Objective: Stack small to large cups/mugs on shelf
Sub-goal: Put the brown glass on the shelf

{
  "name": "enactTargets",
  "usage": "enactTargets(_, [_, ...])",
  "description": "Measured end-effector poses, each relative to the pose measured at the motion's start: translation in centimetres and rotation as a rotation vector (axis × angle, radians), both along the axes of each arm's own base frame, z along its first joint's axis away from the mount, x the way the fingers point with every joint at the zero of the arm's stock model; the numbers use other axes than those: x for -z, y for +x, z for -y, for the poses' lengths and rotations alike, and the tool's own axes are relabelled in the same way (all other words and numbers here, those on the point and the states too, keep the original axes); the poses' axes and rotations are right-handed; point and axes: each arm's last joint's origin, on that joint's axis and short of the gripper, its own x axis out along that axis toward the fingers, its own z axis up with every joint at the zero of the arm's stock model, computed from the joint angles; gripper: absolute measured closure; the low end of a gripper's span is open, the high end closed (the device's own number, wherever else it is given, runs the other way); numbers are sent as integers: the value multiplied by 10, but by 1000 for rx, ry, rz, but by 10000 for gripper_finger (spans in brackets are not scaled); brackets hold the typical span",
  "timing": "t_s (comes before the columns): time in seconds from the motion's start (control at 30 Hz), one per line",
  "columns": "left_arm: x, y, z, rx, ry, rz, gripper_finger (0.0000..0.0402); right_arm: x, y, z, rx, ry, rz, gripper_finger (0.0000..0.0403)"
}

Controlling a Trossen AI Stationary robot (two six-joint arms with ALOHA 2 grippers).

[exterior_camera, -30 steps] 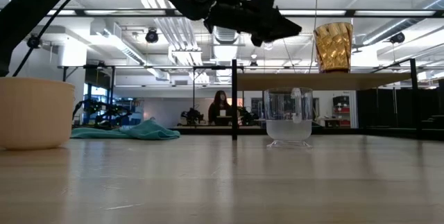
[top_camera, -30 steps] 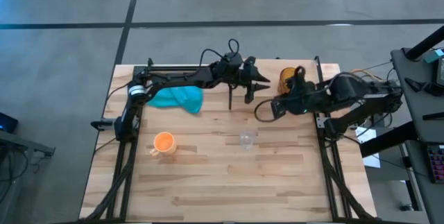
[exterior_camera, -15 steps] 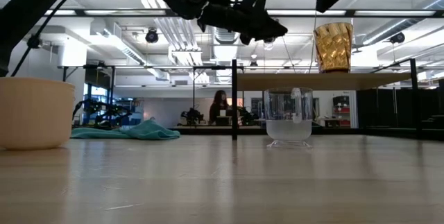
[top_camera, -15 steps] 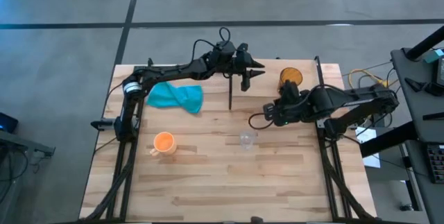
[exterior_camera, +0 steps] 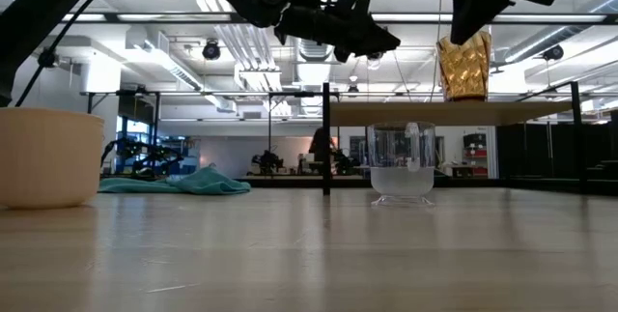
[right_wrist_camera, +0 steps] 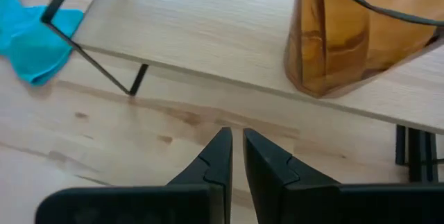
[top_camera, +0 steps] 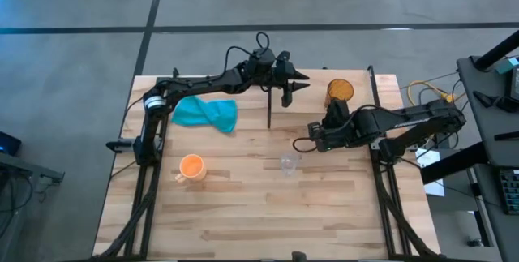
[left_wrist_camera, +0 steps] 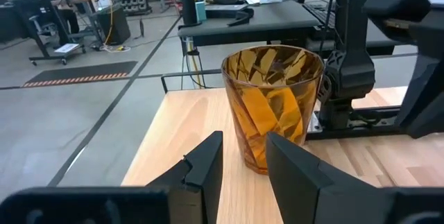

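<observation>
With the brown cup standing on the shelf, the near-closed, empty right gripper must open and descend on the glass cup on the tabletop; left gripper hovers open.

Amber faceted cup, orange mug, teal cloth.

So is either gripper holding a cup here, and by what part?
Nothing is held. The left gripper is open in front of the brown cup on the shelf; the right gripper is nearly shut and empty.
</observation>
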Motion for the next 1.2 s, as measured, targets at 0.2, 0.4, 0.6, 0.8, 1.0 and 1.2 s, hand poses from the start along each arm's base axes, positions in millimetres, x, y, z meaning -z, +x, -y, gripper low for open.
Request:
enactTargets(0.2, [0,-2,-6,-12,6,0,306,1,0,3,14,-64,0,371])
enactTargets(0.4, [0,-6,-13,-28,7,2,306,1,0,9,28,-81,-10,371])
enactTargets(0.6, [-3,-7,-18,-40,27,40,306,1,1,16,34,-89,-34,371])
enactTargets(0.8, [-1,-7,-19,-42,26,39,306,1,0,22,49,-92,-48,371])
enactTargets(1.0, [-1,-7,-20,-44,25,39,306,1,0,28,55,-97,-69,371])
enactTargets(1.2, [-1,-8,-21,-45,25,39,306,1,0,34,62,-101,-85,371])
